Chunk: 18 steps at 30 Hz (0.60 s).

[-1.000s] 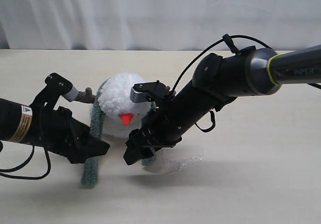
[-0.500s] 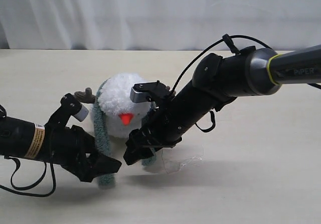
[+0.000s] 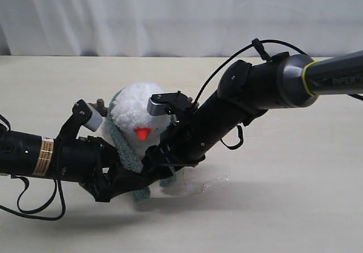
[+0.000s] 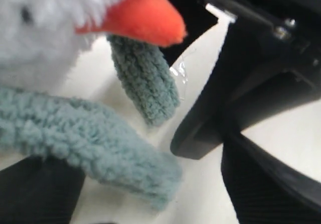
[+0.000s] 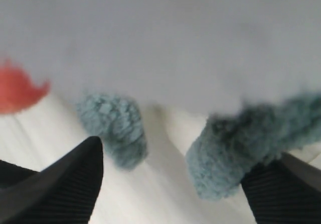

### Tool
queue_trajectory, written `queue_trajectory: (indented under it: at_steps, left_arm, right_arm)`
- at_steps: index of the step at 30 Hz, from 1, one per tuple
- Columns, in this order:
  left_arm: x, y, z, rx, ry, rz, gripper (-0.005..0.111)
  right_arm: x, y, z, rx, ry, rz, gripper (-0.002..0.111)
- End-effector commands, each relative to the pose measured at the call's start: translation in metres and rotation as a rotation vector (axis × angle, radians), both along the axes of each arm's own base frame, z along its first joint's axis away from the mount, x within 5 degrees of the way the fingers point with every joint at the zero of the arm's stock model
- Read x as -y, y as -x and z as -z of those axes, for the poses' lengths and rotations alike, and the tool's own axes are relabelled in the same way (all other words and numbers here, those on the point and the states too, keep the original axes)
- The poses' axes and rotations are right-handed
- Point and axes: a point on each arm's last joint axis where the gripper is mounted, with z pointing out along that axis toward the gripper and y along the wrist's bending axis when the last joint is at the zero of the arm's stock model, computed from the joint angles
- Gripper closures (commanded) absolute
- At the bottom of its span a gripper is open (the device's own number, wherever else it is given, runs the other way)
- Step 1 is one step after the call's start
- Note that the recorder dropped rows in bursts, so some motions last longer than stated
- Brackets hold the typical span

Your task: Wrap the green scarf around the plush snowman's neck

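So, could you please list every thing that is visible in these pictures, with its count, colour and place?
plush snowman: one, white with an orange nose, middle of the table
green scarf: one, grey-green, draped round the snowman, both ends in front
clear plastic piece: one, transparent, on the table below the right arm
table: one, pale beige, under everything
curtain: one, white, behind the table
left arm: one, black, low on the left, jaws open at a scarf end
right arm: one, black and grey, from the right, jaws open before the snowman
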Motion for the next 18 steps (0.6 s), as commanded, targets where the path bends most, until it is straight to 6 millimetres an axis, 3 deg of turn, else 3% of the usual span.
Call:
queue_trajectory:
  at_steps: [1, 7, 12, 18]
  left_arm:
    - [0.006, 0.001, 0.003, 0.036, -0.029, 0.018, 0.038]
    - [0.016, 0.008, -0.009, 0.083, 0.126, 0.122, 0.038]
    - [0.013, 0.006, -0.002, 0.109, 0.029, 0.112, 0.038]
    - [0.014, 0.007, -0.003, 0.111, 0.053, 0.120, 0.038]
  right_arm:
    - [-0.001, -0.001, -0.002, -0.001, -0.008, 0.003, 0.038]
    - [-0.002, 0.001, -0.002, 0.002, -0.003, -0.038, 0.038]
    - [-0.006, 0.003, -0.002, 0.019, -0.003, -0.061, 0.038]
    - [-0.012, 0.009, -0.003, 0.019, -0.019, -0.103, 0.038]
